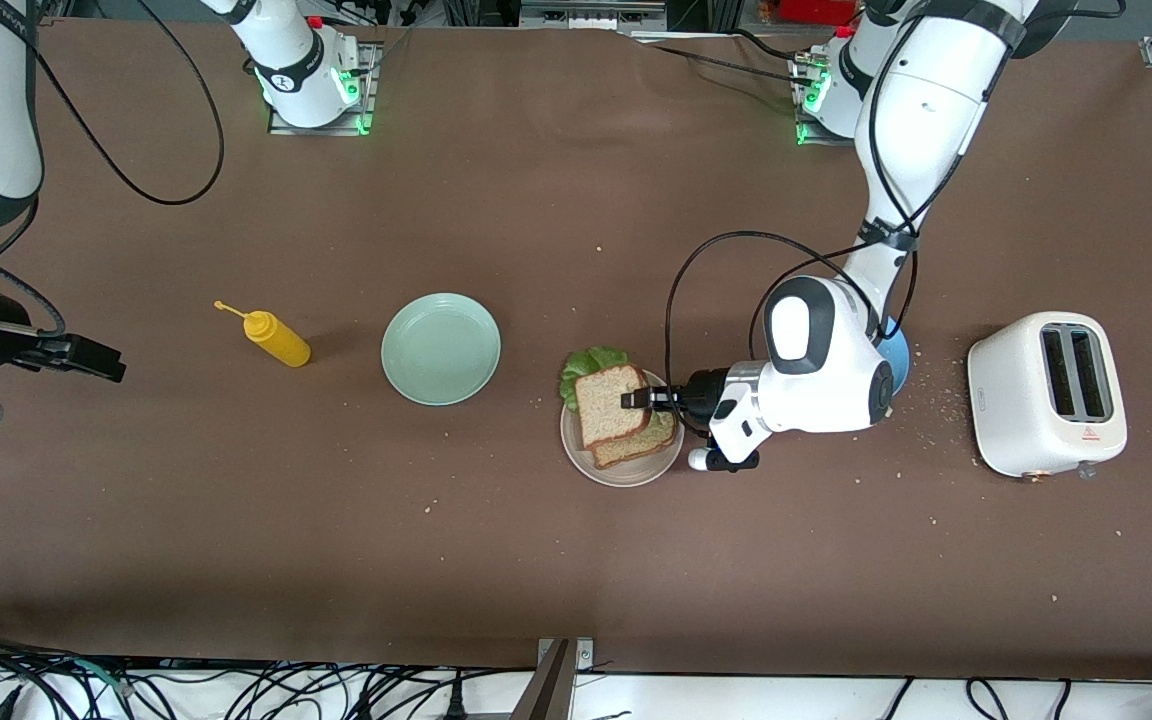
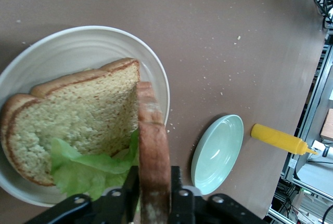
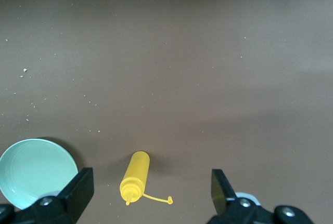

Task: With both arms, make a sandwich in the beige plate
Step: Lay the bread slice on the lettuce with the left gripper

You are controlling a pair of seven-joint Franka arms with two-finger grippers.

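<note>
The beige plate (image 1: 626, 475) (image 2: 78, 34) holds a bottom bread slice (image 1: 636, 448) (image 2: 78, 109) with a green lettuce leaf (image 1: 591, 362) (image 2: 88, 169) on it. A top bread slice (image 1: 608, 403) (image 2: 153, 146) leans tilted over them, its crust edge between the fingers of my left gripper (image 1: 639, 400) (image 2: 154, 174), which is opening. My right gripper (image 1: 101, 360) (image 3: 151, 177) waits open above the table at the right arm's end, over the yellow bottle, with nothing between its fingers.
A mint-green plate (image 1: 441, 348) (image 2: 217, 154) (image 3: 31, 169) and a yellow squeeze bottle (image 1: 276, 338) (image 2: 278, 138) (image 3: 135, 177) lie toward the right arm's end. A white toaster (image 1: 1048, 392) stands toward the left arm's end. A blue plate (image 1: 898, 358) peeks from under the left arm. Crumbs are scattered.
</note>
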